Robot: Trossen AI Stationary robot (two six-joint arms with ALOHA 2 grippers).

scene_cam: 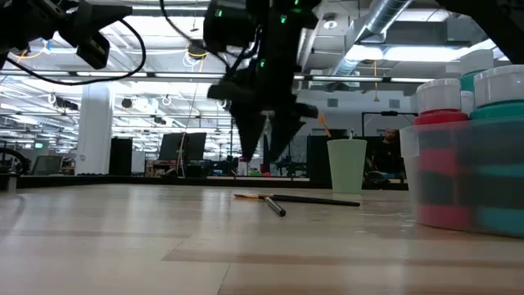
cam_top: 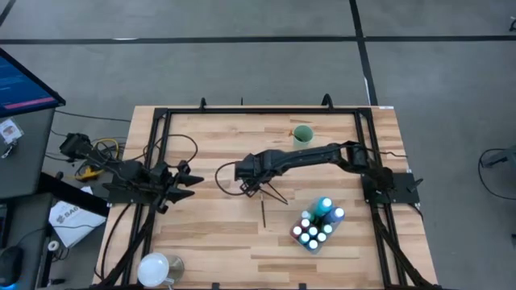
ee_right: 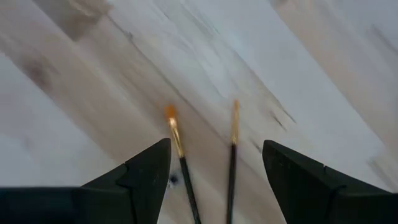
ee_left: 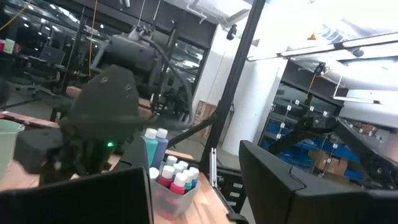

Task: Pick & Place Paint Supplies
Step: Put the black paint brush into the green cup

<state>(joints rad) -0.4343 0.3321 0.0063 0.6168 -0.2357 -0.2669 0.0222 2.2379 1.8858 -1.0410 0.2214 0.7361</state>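
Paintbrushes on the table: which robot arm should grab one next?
Right. The right gripper hangs open directly over the two paintbrushes, jaws either side of them. The left gripper waits at the table's left edge.

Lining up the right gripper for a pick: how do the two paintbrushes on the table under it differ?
In the right wrist view, one paintbrush has a broad, bright orange tip; the other paintbrush has a narrower, duller one. The first slants, the second runs nearly straight, so their handles converge. Both lie flat on the table, dark-handled, between the open fingers of the right gripper, untouched.
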